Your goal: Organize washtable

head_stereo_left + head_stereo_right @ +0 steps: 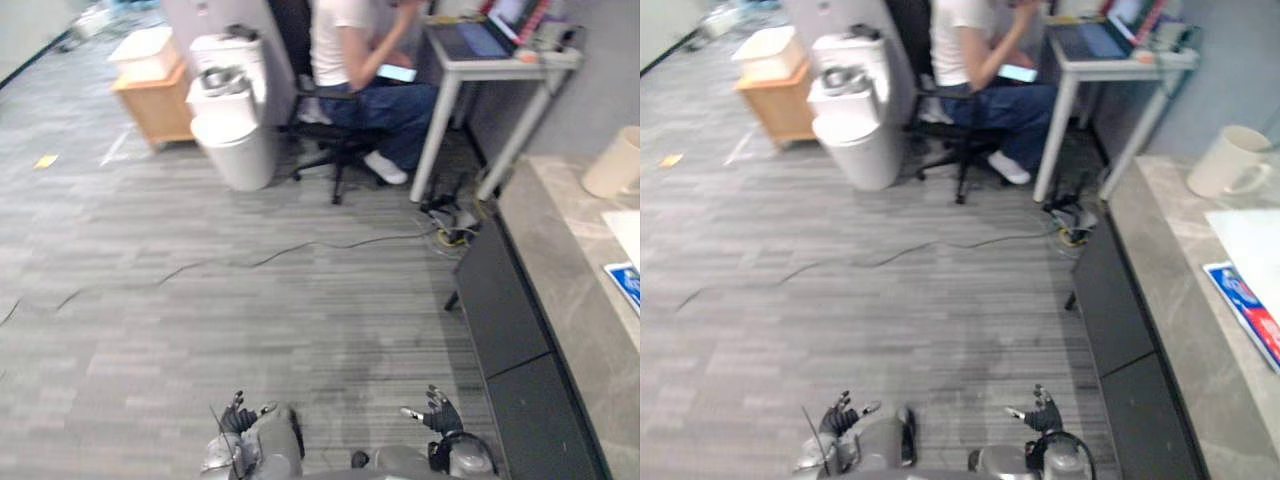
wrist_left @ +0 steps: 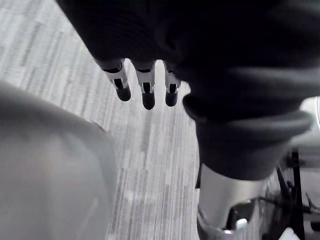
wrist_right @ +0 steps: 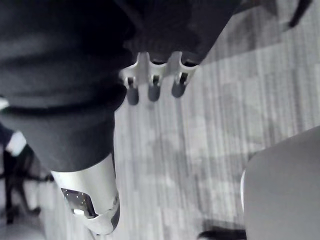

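The washtable [image 1: 560, 250] is a grey stone counter along the right side, with dark cabinet fronts [image 1: 505, 310] below it. On it stand a cream mug [image 1: 1225, 160], a white flat sheet [image 1: 1250, 245] and a blue and red packet [image 1: 1245, 305]. My left hand [image 1: 238, 414] hangs low at the bottom of the left eye view, fingers relaxed and holding nothing. My right hand [image 1: 440, 412] hangs low near the cabinet fronts, also open and holding nothing. Both wrist views show straight fingers [image 2: 145, 90] [image 3: 154, 85] over the grey floor.
A person sits on a black office chair [image 1: 335, 140] at a white desk [image 1: 480, 60] with a laptop, far ahead. A white toilet [image 1: 235, 145] and a wooden cabinet [image 1: 155, 100] stand at the back left. A thin cable [image 1: 250, 262] crosses the carpet.
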